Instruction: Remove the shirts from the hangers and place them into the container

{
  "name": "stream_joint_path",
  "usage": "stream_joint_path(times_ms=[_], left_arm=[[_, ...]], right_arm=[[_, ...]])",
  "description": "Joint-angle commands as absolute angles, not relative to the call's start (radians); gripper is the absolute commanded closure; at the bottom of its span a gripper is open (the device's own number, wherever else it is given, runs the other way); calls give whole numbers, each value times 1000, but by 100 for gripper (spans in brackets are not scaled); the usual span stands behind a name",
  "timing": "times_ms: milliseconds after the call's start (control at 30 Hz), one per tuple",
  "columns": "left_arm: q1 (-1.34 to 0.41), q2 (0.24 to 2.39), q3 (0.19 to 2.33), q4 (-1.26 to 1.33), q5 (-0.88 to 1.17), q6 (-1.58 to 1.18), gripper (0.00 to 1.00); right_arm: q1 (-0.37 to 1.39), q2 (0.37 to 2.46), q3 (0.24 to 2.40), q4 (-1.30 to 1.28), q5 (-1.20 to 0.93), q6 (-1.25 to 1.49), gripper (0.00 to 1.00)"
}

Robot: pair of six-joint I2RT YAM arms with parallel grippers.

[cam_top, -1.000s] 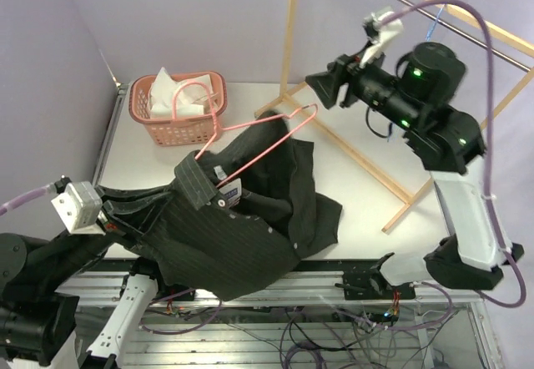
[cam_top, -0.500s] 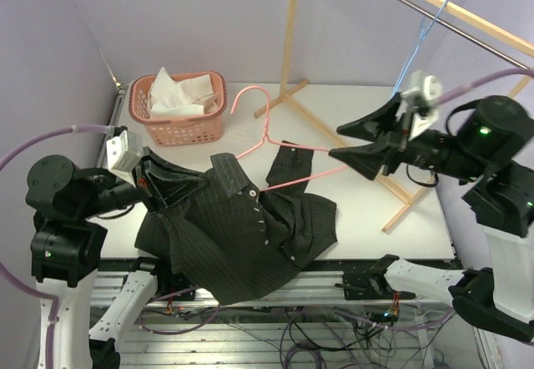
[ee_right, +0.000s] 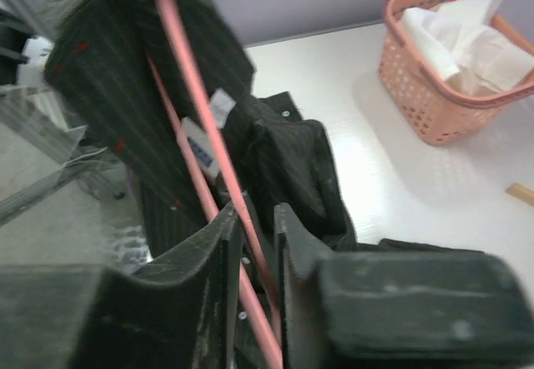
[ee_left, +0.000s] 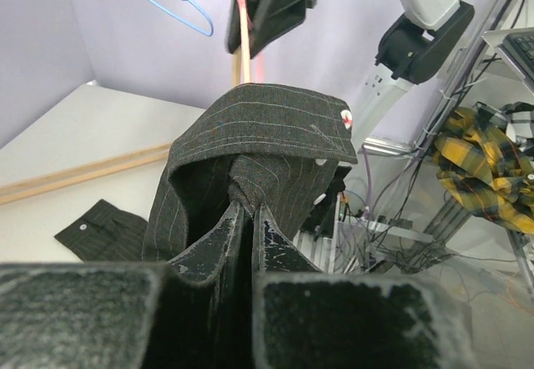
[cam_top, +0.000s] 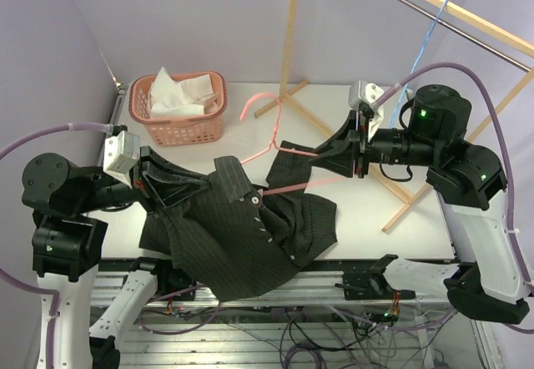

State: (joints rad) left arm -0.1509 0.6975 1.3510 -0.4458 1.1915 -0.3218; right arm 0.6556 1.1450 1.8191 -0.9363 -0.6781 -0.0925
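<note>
While the left pincer (ee_left: 248,219) is clenched on a fold of the dark shirt (cam_top: 242,244) just below its collar (ee_left: 267,123), the cloth bunches between the two fingers and the collar stands up over them, opening toward the right arm. From that grip the shirt's length runs down and toward the near edge of the worktop (cam_top: 367,210). The collar end is raised, the body lies rumpled across the near middle, and the hem spills over the near edge. One cuffed sleeve lies on the far side of the heap. The right pincer (ee_right: 257,219) reaches in from the right with the wire of the pink hanger (ee_right: 188,77) passing between its fingers. The gap is narrow, but I cannot tell whether the fingers actually pinch the wire. The hanger's long axis lies across the worktop from left to right. Its left shoulder goes in under the collar, its right shoulder ends at the right pincer, and its hook points to the far side. Beyond, at the far left corner, stands the basket (cam_top: 179,131) with the white shirt (cam_top: 175,93) crumpled inside and rising above its rim. At the far right the blue hanger (cam_top: 427,33) hangs bare from the rack (cam_top: 288,35).
</note>
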Motion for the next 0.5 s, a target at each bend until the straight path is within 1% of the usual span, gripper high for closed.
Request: stream_joint_path(times_ms=[0, 33, 100, 200, 300, 333, 400, 433, 467], left_arm=[[-144, 700, 1359, -348, 1215, -357, 93], [-144, 703, 1356, -347, 1202, -359, 93], [-143, 713, 1357, -373, 1142, -341, 93], [-143, 735, 1361, -432, 918, -309, 92], [-143, 758, 1330, -430, 695, -304, 83], [-144, 764, 1308, -416, 640, -308, 73], [-144, 773, 1263, -398, 545, -325, 37], [-143, 778, 1242, -395, 516, -326, 28], [-143, 788, 1226, -398, 496, -326, 23]], right_arm=[[654, 1135, 1832, -965, -712, -113, 94], [654, 1132, 1832, -965, -709, -109, 100], [654, 1124, 1829, -962, -710, -103, 100], [654, 1116, 1832, -954, -695, -85, 100], [654, 1117, 1851, -965, -634, -61, 100], [654, 1120, 1859, -976, -610, -53, 100], [654, 1125, 1872, -996, -542, -40, 100], [654, 1127, 1876, -1006, -489, -23, 100], [654, 1129, 1882, -1019, -442, -15, 100]])
